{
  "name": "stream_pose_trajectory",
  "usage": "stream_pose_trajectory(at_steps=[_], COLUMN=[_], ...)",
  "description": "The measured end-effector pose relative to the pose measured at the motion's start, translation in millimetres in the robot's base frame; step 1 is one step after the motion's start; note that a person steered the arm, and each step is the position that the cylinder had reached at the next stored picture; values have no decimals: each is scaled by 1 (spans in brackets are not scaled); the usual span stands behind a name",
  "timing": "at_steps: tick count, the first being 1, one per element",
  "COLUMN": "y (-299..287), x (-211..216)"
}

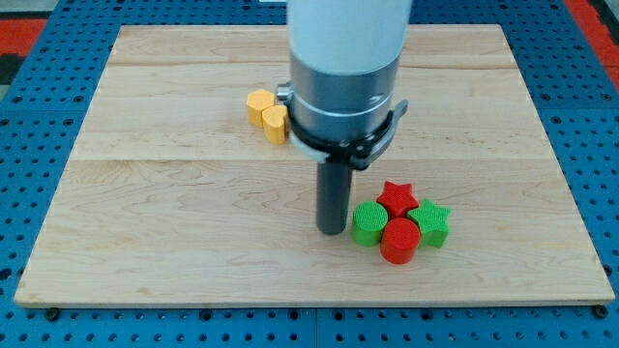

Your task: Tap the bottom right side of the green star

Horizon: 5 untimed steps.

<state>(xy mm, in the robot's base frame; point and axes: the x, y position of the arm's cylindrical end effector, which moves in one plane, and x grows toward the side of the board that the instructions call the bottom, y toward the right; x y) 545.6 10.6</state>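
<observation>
The green star lies at the view's lower right, at the right end of a tight cluster. The cluster also holds a red star at its top, a green round block at its left and a red cylinder at its bottom. My tip rests on the board just left of the green round block, close to it. The green star is on the far side of the cluster from my tip.
Two yellow blocks sit together above and to the left of the arm. The wooden board lies on a blue perforated table. The arm's wide grey body hides the board behind it.
</observation>
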Motion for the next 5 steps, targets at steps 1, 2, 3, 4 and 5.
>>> stream_pose_trajectory(at_steps=[1,2,3,4,5], y=[-15,16,56,71,111], x=[30,52,44,54,43])
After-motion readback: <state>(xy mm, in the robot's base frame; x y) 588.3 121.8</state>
